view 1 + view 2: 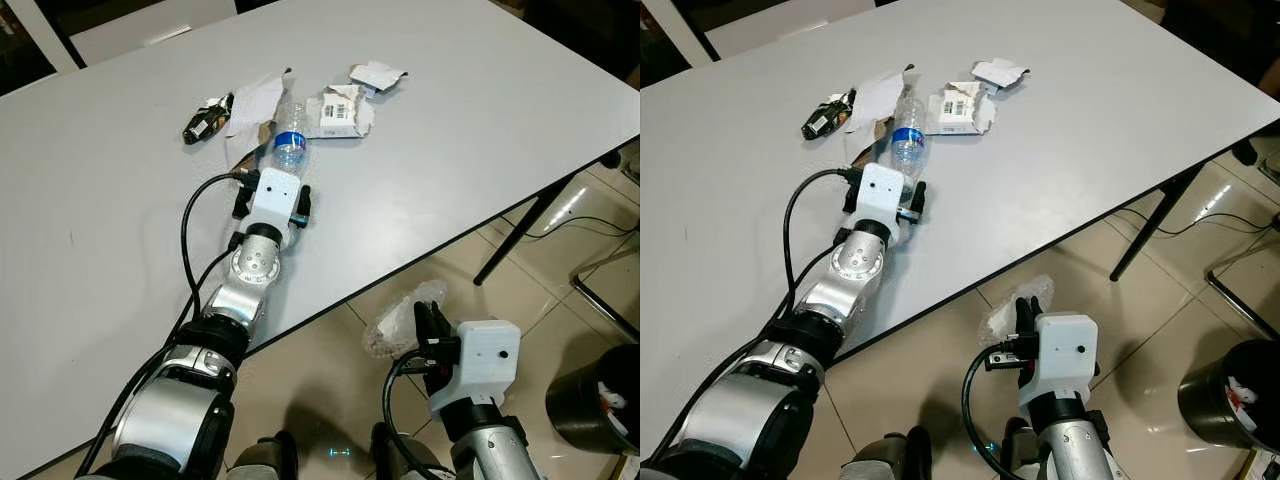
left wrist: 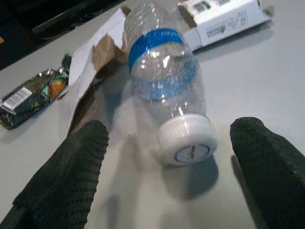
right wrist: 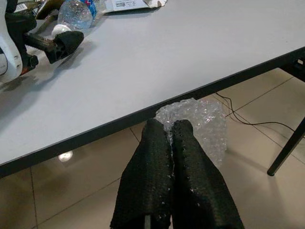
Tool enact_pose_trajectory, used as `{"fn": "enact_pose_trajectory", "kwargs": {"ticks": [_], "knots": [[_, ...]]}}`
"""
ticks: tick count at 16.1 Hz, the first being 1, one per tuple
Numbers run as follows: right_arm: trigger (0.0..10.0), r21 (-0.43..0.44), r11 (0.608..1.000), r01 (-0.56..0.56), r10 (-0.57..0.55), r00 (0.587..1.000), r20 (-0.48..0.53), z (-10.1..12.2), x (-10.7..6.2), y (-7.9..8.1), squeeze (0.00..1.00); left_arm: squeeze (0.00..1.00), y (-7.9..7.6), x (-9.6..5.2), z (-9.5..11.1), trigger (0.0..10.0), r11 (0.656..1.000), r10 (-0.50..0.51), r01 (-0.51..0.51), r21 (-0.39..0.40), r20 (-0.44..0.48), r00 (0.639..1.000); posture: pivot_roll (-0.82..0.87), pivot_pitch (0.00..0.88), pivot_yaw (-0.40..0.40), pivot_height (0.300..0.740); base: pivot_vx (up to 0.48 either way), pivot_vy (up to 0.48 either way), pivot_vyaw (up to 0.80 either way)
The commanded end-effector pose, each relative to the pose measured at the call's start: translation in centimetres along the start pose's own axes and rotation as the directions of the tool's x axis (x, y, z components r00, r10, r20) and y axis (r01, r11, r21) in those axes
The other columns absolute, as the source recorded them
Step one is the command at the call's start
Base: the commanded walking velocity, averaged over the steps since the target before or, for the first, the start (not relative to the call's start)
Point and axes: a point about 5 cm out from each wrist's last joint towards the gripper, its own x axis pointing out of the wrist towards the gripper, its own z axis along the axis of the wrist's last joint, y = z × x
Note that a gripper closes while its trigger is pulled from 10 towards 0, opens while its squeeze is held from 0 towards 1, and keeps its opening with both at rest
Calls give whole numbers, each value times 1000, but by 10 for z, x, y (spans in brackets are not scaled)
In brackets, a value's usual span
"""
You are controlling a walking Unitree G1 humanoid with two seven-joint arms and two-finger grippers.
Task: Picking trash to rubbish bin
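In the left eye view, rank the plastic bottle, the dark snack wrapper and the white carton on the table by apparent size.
1. White carton, opened flat, and plastic bottle: too alike to rank, and the left claw hides the bottle's cap end.
2. Dark snack wrapper: clearly smallest.

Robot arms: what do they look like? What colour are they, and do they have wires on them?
Both arms are shiny silver metal with round joints. Each wrist carries a white boxy block, and thick black cables loop along the arms into those blocks. The left gripper and the right gripper each have two long black fingers with a bumpy, dotted surface.
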Motion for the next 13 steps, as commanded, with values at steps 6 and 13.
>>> {"fn": "enact_pose_trajectory", "kwargs": {"ticks": [6,13], "knots": [[10000,7,1000,2,-2,1000,-8,-3,-1,2,0,0,-5,2,0,10000,1000,18,-18,-9,-23,1000,-38,226,103,740,0,0,0],[10000,10,1000,2,-2,1000,-5,-2,-2,4,0,0,-10,6,3,10000,1000,6,-7,-28,-21,1000,-43,228,104,740,0,0,0]]}}
